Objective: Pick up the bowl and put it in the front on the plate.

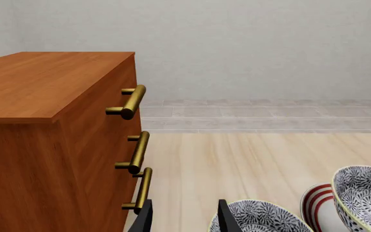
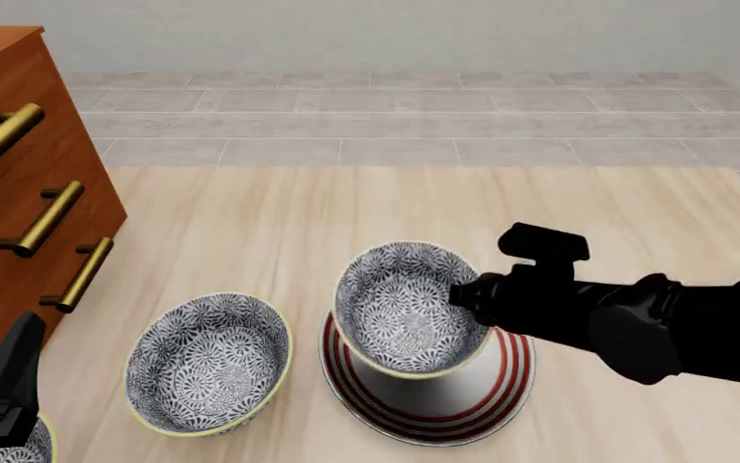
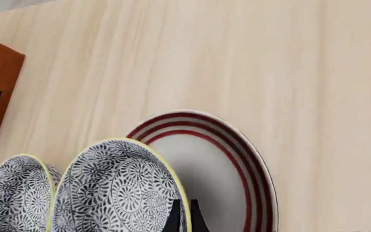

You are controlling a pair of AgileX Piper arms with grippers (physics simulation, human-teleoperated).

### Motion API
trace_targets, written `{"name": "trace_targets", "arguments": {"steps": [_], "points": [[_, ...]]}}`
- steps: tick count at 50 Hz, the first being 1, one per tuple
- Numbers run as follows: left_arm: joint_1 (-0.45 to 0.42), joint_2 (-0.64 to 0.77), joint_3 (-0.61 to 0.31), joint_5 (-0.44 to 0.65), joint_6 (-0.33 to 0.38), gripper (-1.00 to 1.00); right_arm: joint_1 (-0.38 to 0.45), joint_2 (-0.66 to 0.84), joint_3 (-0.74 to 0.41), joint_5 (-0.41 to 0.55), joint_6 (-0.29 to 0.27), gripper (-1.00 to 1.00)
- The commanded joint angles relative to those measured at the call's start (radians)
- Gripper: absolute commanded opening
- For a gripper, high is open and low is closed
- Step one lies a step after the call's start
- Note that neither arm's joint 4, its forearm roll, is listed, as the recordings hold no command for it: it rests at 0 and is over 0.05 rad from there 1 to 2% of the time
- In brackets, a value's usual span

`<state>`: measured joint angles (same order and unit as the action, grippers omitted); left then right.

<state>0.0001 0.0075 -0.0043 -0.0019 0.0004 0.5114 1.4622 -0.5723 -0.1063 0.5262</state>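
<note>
The bowl [image 2: 406,307] is held tilted over the plate [image 2: 427,395] by the right tool [image 2: 462,294], clamped on its rim, the plate lying directly beneath; the left tool [image 1: 182,215] is parted, idle

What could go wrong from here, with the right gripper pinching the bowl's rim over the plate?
1. The right gripper holds the bowl only by its thin rim, tilted; it might slip and drop onto the plate.
2. The bowl looks off-centre toward the plate's left side, so on release it could settle over the edge.
3. The second bowl sits close by and might get bumped.
</note>
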Motion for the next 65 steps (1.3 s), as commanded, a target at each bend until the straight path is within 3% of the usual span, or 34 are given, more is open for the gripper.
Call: {"name": "trace_targets", "arguments": {"steps": [1,65], "points": [[0.000,0.000,0.000,0.000,0.000,1.00,0.005,0.022,0.016,-0.029,0.013,-1.00],[0.000,0.000,0.000,0.000,0.000,1.00,-0.001,0.027,0.022,-0.029,-0.001,-1.00]]}}
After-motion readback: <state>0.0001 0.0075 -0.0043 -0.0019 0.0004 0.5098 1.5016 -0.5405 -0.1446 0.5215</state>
